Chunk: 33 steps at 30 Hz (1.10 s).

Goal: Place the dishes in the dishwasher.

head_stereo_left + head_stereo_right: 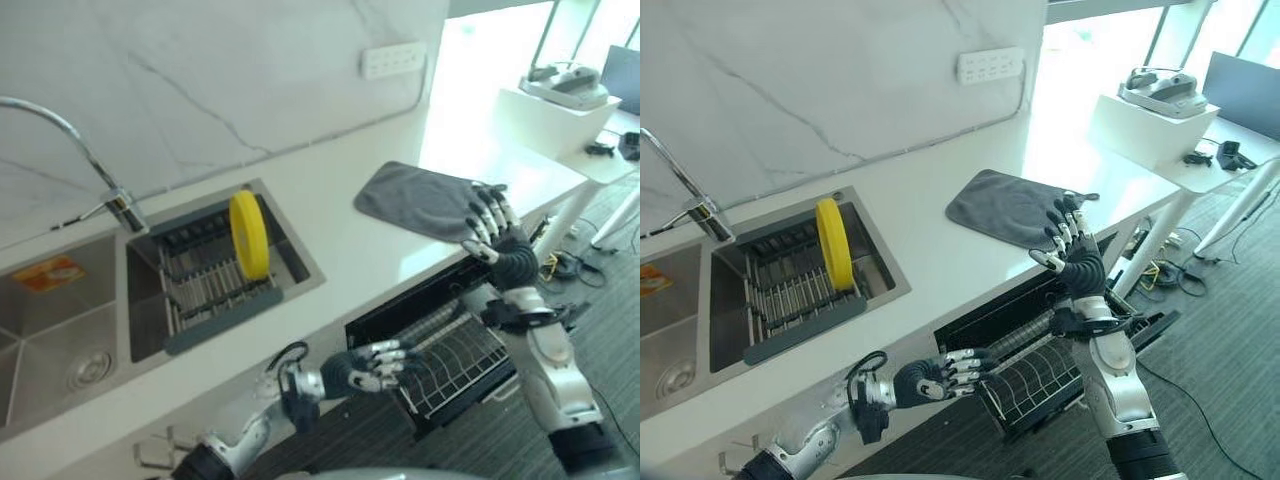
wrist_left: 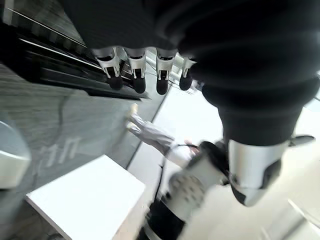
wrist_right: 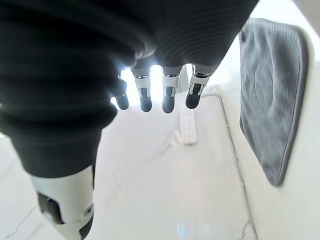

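Basically nothing is loaded yet. Nearest, low centre of the left eye view, the left hand (image 1: 372, 366) is held level in front of the counter, a little above its top, with fingers loosely extended, holding nothing, just beside the pulled-out dishwasher rack (image 1: 455, 358), which looks bare of dishes as far as its wires show. Right of it, the right hand (image 1: 494, 232) is raised at the counter's front edge, fingers spread wide and empty, clear of the near corner of the grey cloth (image 1: 415, 198). Further back, left of centre, the one dish I can see, a yellow plate (image 1: 247, 235), stands on edge, upright, in the grey drying rack (image 1: 210, 290) set into the sink (image 1: 60, 340), well apart from both hands. Plate looks round, plain, thick-rimmed, rigid, probably plastic. Remaining, by my read: reach the plate, lift it out, carry it down to the dishwasher rack.
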{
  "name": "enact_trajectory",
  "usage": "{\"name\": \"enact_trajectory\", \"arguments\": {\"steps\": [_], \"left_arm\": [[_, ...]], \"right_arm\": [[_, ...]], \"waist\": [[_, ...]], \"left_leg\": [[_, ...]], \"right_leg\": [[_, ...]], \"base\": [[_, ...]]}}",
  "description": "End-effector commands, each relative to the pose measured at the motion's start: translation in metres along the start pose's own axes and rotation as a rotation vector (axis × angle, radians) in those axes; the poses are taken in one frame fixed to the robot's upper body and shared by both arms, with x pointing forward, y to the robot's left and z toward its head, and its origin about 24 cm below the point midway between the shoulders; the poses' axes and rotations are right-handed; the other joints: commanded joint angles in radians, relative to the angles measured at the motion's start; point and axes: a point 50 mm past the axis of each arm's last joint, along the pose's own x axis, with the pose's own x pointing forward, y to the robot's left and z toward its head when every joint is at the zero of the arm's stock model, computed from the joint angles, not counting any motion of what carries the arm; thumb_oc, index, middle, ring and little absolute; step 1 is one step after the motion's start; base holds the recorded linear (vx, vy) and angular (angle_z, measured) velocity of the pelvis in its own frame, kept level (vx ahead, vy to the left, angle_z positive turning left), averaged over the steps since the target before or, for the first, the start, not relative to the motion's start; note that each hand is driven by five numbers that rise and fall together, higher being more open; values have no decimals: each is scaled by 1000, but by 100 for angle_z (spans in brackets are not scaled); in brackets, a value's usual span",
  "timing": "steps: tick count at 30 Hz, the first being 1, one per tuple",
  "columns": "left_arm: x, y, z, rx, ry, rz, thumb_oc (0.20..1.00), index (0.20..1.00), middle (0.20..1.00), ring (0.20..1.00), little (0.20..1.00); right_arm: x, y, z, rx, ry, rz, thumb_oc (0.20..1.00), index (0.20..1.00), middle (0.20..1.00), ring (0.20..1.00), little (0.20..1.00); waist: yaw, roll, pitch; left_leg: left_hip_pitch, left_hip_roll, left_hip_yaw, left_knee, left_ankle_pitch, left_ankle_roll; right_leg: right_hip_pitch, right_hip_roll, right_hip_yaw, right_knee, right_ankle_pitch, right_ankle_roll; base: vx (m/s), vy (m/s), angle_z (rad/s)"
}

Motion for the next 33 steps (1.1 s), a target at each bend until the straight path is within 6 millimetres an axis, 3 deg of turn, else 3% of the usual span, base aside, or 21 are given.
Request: {"name": "enact_trajectory", "arguments": {"steps": [1,4,9,13,17,20,27,33], "left_arm": [[-4,12,-9,134,54,138,1000,1000,1000,1000,1000],[-18,31,-41,111,161,333,1000,1000,1000,1000,1000],[-42,45,-97,51,366,624,1000,1000,1000,1000,1000],[-67,41,-139,-9,523,795,1000,1000,1000,1000,1000],[-99,36,-168,-80,697,932,1000,1000,1000,1000,1000],[-117,31,-181,-141,776,1004,1000,1000,1000,1000,1000],[-134,18,-199,-316,824,1088,1000,1000,1000,1000,1000],[-123,31,-182,-122,765,1028,1000,1000,1000,1000,1000]], "right_arm": [[16,-2,31,13,-156,49,1000,1000,1000,1000,1000],[15,0,29,20,-145,69,1000,1000,1000,1000,1000],[14,5,27,28,-125,87,1000,1000,1000,1000,1000],[16,11,25,35,-103,118,1000,1000,1000,1000,1000],[17,16,24,39,-69,150,1000,1000,1000,1000,1000],[21,21,25,47,-51,184,1000,1000,1000,1000,1000],[31,23,20,75,-2,163,1000,1000,1000,1000,1000],[46,21,-3,94,109,99,1000,1000,1000,1000,1000]], "waist": [[29,-19,-7],[31,-21,-5],[45,-25,-1],[65,-32,0],[89,-35,-5],[107,-39,-12],[159,-46,-28],[214,-44,-32]], "left_leg": [[21,39,58,48,-133,26],[20,39,58,49,-131,24],[17,38,45,46,-124,19],[12,40,31,42,-118,13],[11,39,9,36,-113,11],[9,36,-12,27,-108,9],[-11,14,-72,16,-103,15],[-14,-15,-130,0,-97,25]], "right_leg": [[22,-47,-61,38,-80,34],[23,-49,-63,35,-78,37],[30,-52,-74,33,-77,38],[37,-57,-90,33,-80,39],[47,-57,-100,32,-84,35],[52,-56,-104,29,-86,34],[59,-57,-116,19,-83,29],[80,-58,-131,19,-86,27]], "base": [[-5,3,-20],[0,4,-12],[4,2,0],[20,-2,10],[44,14,15],[62,35,23],[71,51,26],[115,100,48]]}}
